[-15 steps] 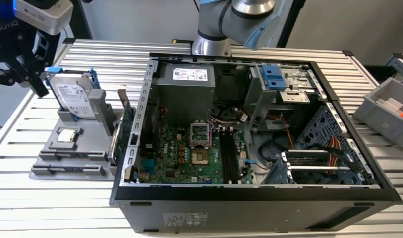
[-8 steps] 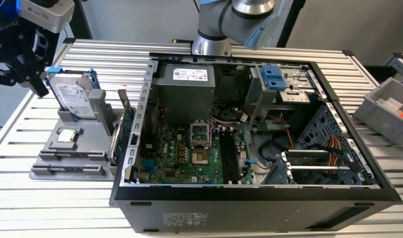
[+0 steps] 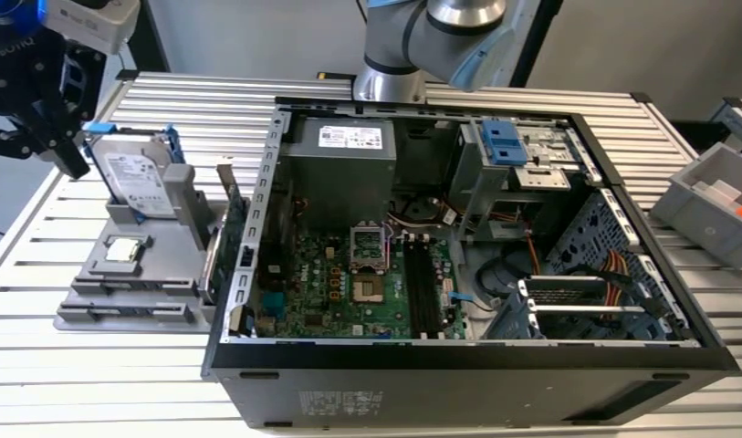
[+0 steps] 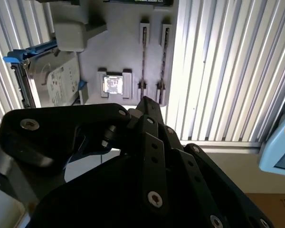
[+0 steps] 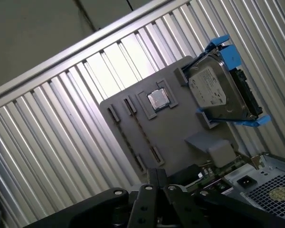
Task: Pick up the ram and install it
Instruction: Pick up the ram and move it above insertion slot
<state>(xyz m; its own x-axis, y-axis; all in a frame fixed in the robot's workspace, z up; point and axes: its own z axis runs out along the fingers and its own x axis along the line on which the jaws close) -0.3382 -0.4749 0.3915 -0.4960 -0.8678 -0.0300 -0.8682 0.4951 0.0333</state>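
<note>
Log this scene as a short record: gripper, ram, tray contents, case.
gripper: raised near the grey tray, apart from the ram
ram: on edge in the tray's slots, not yet picked up
hard drive: upright on the tray, blue clips
square chip: flat in its tray pocket
computer case: open, beside the tray, motherboard exposed

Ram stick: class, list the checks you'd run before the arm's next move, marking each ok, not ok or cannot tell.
1. Ram standing on edge in the grey fixture: ok.
2. End effector at the ram: not ok, it hangs above the fixture, apart from the ram.
3. Black motherboard slots look empty: ok.
4. Hard drive apart from the ram: ok.
5. Ram's notch direction: cannot tell.
</note>
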